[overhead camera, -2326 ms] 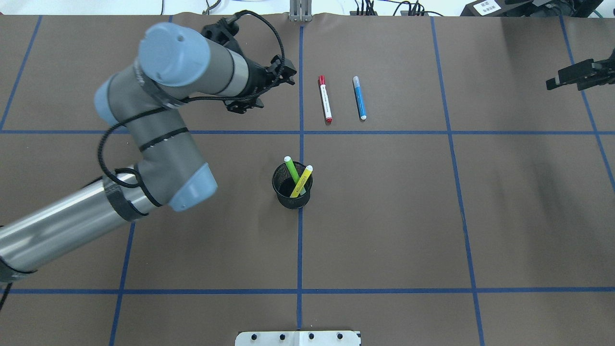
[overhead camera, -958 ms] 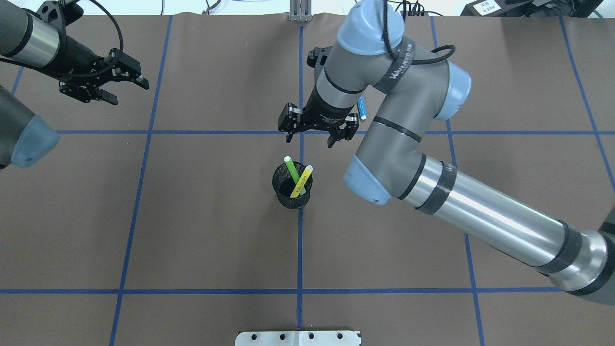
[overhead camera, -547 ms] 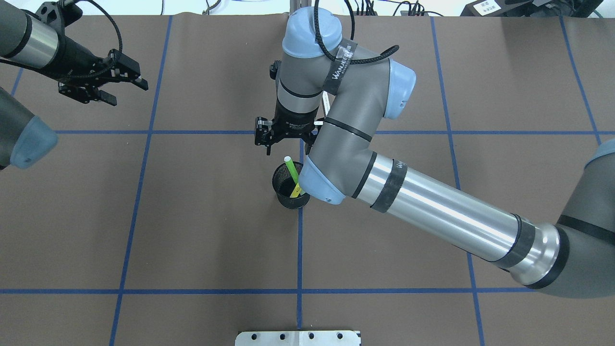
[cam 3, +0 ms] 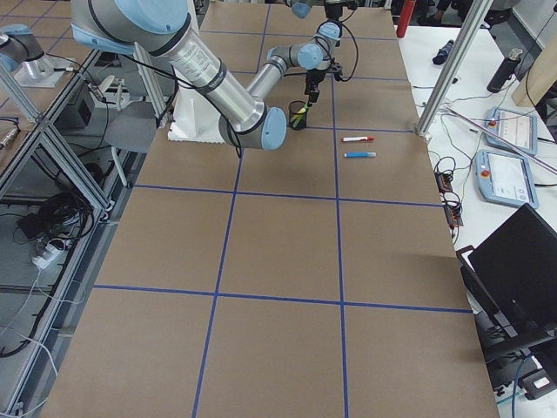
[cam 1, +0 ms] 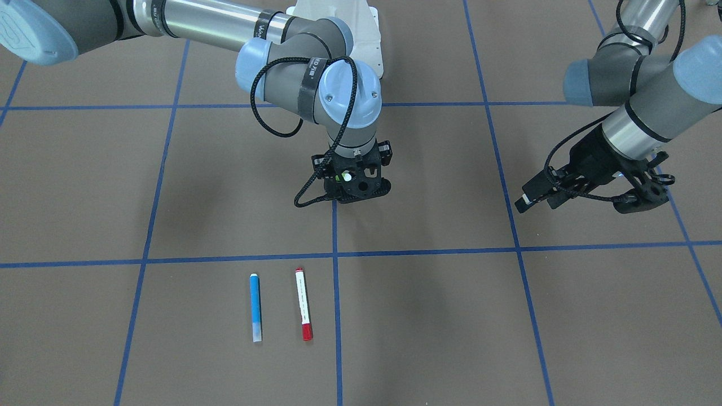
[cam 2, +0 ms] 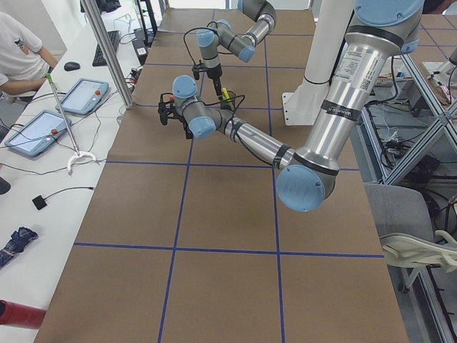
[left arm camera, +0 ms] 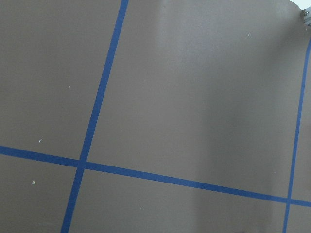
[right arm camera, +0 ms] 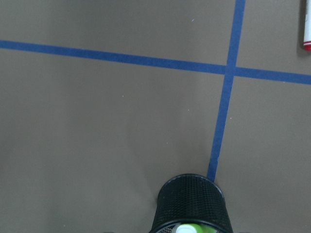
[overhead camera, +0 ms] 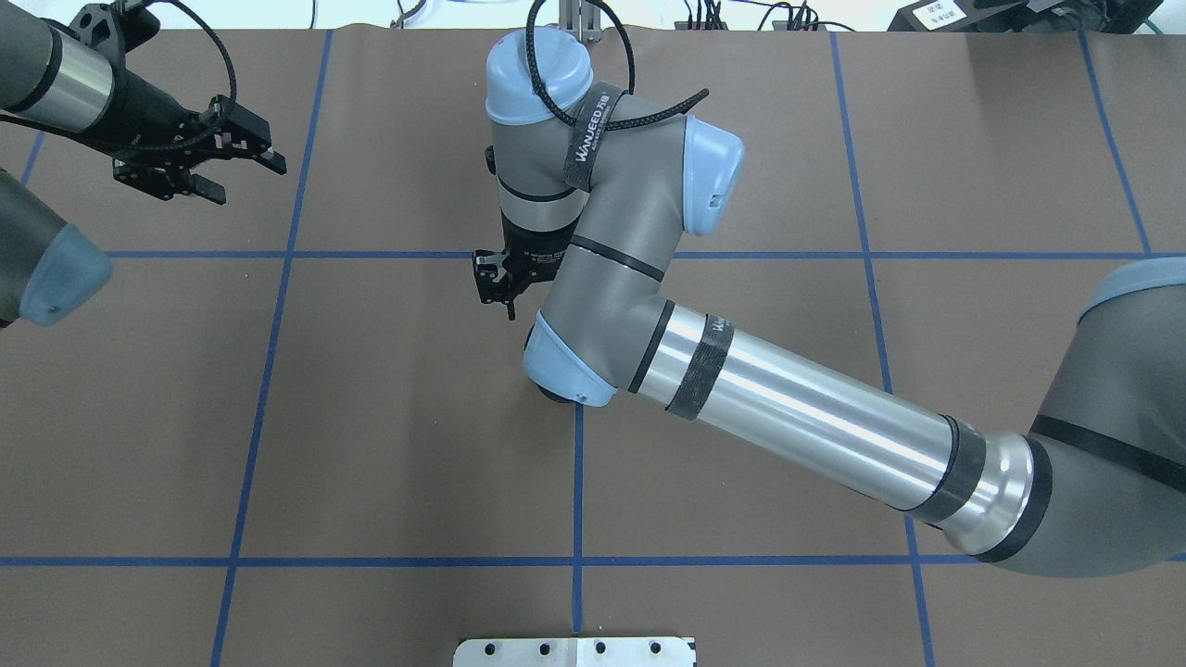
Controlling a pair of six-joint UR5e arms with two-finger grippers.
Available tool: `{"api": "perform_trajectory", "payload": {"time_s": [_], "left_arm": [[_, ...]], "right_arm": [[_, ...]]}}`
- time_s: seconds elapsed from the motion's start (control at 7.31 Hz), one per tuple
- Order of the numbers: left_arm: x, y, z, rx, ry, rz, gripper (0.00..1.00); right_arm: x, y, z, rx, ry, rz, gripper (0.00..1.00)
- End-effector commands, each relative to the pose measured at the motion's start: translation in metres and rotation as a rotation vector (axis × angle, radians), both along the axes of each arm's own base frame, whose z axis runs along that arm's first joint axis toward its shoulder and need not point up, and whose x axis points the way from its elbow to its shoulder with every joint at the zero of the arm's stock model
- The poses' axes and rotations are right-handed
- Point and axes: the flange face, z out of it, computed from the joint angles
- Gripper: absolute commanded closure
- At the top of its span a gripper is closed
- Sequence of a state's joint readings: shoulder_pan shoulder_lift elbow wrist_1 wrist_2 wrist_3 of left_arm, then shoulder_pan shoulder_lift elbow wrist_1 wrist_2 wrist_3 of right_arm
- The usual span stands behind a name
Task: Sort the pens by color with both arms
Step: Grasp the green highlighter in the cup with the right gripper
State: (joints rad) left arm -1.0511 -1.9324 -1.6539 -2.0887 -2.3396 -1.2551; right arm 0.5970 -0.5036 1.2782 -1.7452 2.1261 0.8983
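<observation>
Two tools, four pens and one cup on the brown table [overhead camera: 371,435], listed from the overhead view's left to its right. Item one: left tool [overhead camera: 252,183], parked at the far left, fingers apart, nothing in it. Its wrist camera shows only bare table and blue tape lines [left arm camera: 95,121]. Over the last two seconds it has withdrawn from the centre and then held that post. Item two: right tool [cam 1: 354,183], swung in from the far right edge. In the last half second it has slid from just beyond the cup to directly above it. One finger shows wide of the wrist in the overhead view and its mate is hidden; read as apart, clamped on nothing. Item three: black mesh cup [right arm camera: 192,201], directly beneath the right tool. It holds the green pen [cam 1: 348,176], whose pale end shows against the tool's black body, and the yellow pen [cam 2: 225,93] beside it. Items four and five: white pen with red cap [cam 1: 303,304] and blue pen [cam 1: 255,307], flat and parallel, well beyond the right tool on the side away from the robot, unmoved. Judgement: two pens are laid out and two remain in the cup; the right arm [overhead camera: 806,426] looks set to draw the green one next.
</observation>
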Motion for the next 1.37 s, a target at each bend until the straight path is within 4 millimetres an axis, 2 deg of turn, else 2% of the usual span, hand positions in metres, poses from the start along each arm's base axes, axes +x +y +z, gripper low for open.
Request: {"api": "perform_trajectory", "payload": {"time_s": [0.0, 0.27, 0.55, 0.68, 0.82, 1.09, 1.23], "left_arm": [[0.0, 0.001, -0.001, 0.0, 0.003, 0.0, 0.11], [0.0, 0.001, -0.001, 0.002, 0.003, 0.001, 0.11], [0.0, 0.001, -0.001, 0.0, 0.003, 0.0, 0.11], [-0.002, 0.001, 0.001, -0.002, 0.001, -0.003, 0.11], [-0.001, 0.002, 0.0, 0.0, 0.002, -0.002, 0.11], [-0.001, 0.002, 0.0, -0.002, 0.003, -0.002, 0.11], [-0.001, 0.002, 0.0, -0.002, 0.003, -0.002, 0.11]], "right_arm": [[-0.004, 0.007, -0.014, 0.051, 0.1, -0.054, 0.21], [-0.013, 0.015, -0.011, 0.07, 0.117, -0.061, 0.25], [-0.015, 0.012, -0.011, 0.104, 0.131, -0.071, 0.26], [-0.021, 0.008, -0.002, 0.098, 0.153, -0.08, 0.26], [-0.022, 0.007, -0.007, 0.094, 0.146, -0.082, 0.27], [-0.025, 0.005, -0.003, 0.088, 0.157, -0.084, 0.3], [-0.025, 0.005, -0.007, 0.092, 0.153, -0.083, 0.38]]}}
